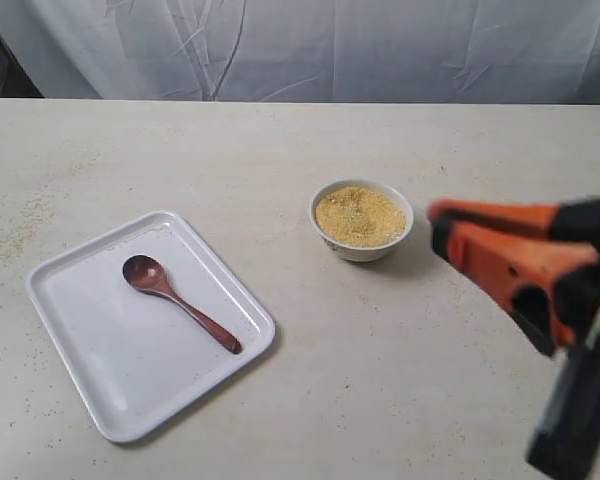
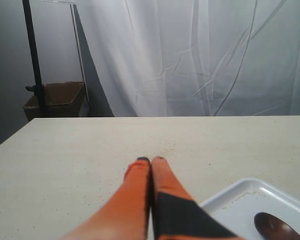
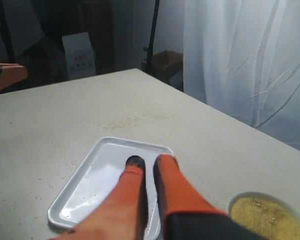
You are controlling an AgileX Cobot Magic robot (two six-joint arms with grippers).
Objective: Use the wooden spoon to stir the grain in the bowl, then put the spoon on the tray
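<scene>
The wooden spoon (image 1: 180, 301) lies flat on the tray (image 1: 110, 375), round bowl toward the tray's far corner and handle running diagonally toward its near right edge. No gripper touches it.

The pale table (image 1: 380, 380) carries everything, with a white cloth (image 1: 380, 50) hanging behind it. The tray sits turned at an angle and is bare apart from the spoon.

The right gripper (image 1: 437, 226) hangs over the table well to the right of the tray, on the far side of the bowl from it. Its orange fingers (image 3: 172, 185) are drawn close, with only a thin dark slit between them and nothing held.

The left gripper (image 2: 151, 160) is out of the exterior view. Its wrist camera shows it just beside a corner of the tray, fingers pressed together and empty.

The bowl (image 1: 365, 250) stands upright to the right of the tray, apart from it, and is filled nearly to the rim with the grain (image 1: 360, 216).

A few loose specks (image 1: 20, 225) dot the table beyond the tray's far left side.
</scene>
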